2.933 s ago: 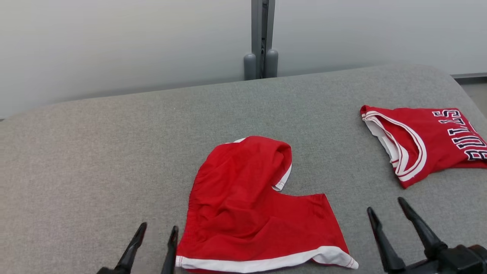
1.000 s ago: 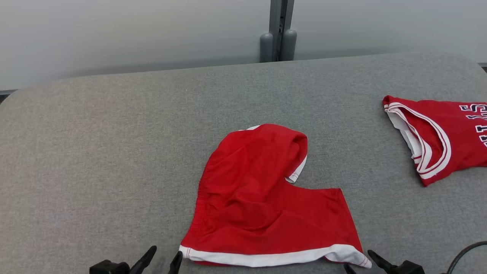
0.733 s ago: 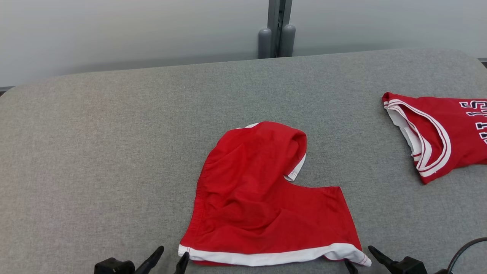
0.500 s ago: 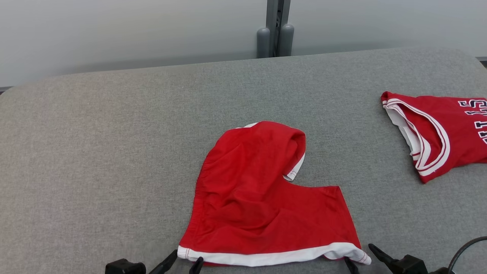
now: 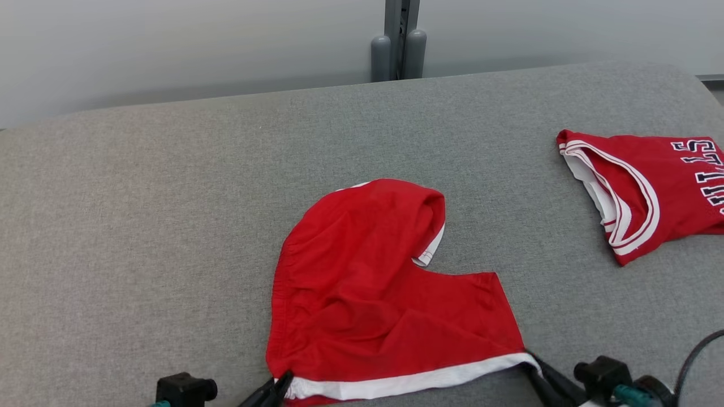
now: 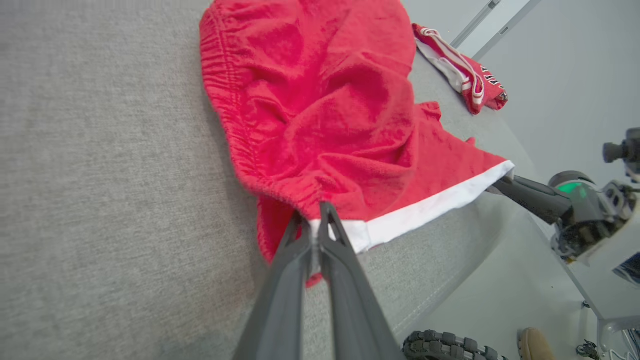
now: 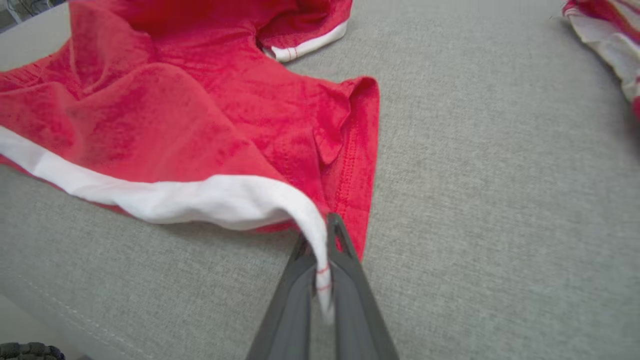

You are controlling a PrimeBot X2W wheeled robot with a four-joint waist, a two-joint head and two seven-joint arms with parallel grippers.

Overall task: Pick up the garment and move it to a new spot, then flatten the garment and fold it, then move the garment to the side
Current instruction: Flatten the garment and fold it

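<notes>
At the near edge of the grey table [image 5: 141,198], the left end effector [image 5: 281,382] is pinched nearly shut on the near-left corner of the red shorts [image 5: 367,299]. It grips right where the white hem band [image 5: 407,381] meets the gathered elastic waistband [image 5: 278,294]. In the left wrist view its two dark fingers [image 6: 280,290] lie close together, with white and red cloth caught between the tips. The right end effector [image 5: 533,362] is clamped on the near-right corner of the same hem. In the right wrist view the white band curls down and runs between its tips.

The hem stretches between the two grips along the near side, and the corners look slightly raised off the table. The rest of the shorts lies on the cloth surface near the middle — wrinkled, not flat. The waistband runs up the left side. One leg points to the near right. The far leg [image 5: 418,215] is folded back on itself, and a sliver of its white trim shows at its right edge.

Well apart at the far right lies a red jersey [image 5: 650,192] with white-striped trim and dark lettering, partly cut off by the frame. Beyond the table's far edge stand a pale wall [image 5: 169,45] and a grey post [image 5: 399,34].
</notes>
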